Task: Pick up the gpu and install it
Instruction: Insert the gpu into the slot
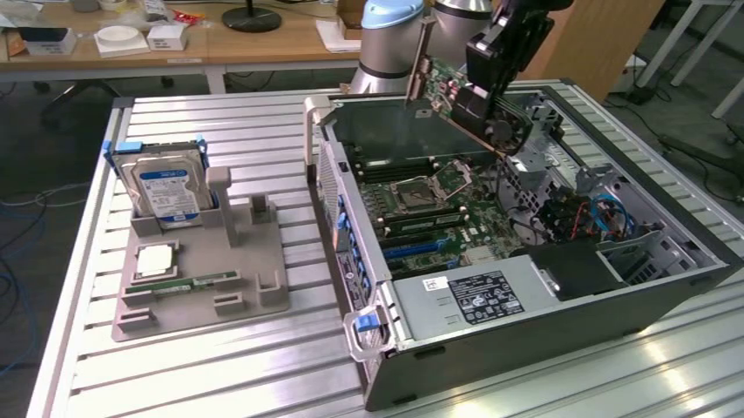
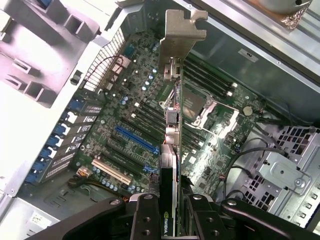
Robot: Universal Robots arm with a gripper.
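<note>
Lying beneath gpu (image 1: 459, 100): motherboard (image 1: 436, 205), blue slot (image 2: 136, 140).

The gpu (image 1: 454, 91) is showing a green circuit board under a black plastic face, its bracket (image 2: 182, 30) glinting as bare, dull-silver metal, while the hand (image 2: 172, 212) is looking like matt black metal dotted with screw heads. The ribbed table (image 1: 233, 131) is gleaming like brushed aluminium, and the computer case (image 1: 546, 322) is wearing a dark matt finish over sheet metal. The grey holder (image 1: 250, 261) is reading as matt plastic, the hard drive (image 1: 169, 187) as silver metal under a glossy label.
</note>
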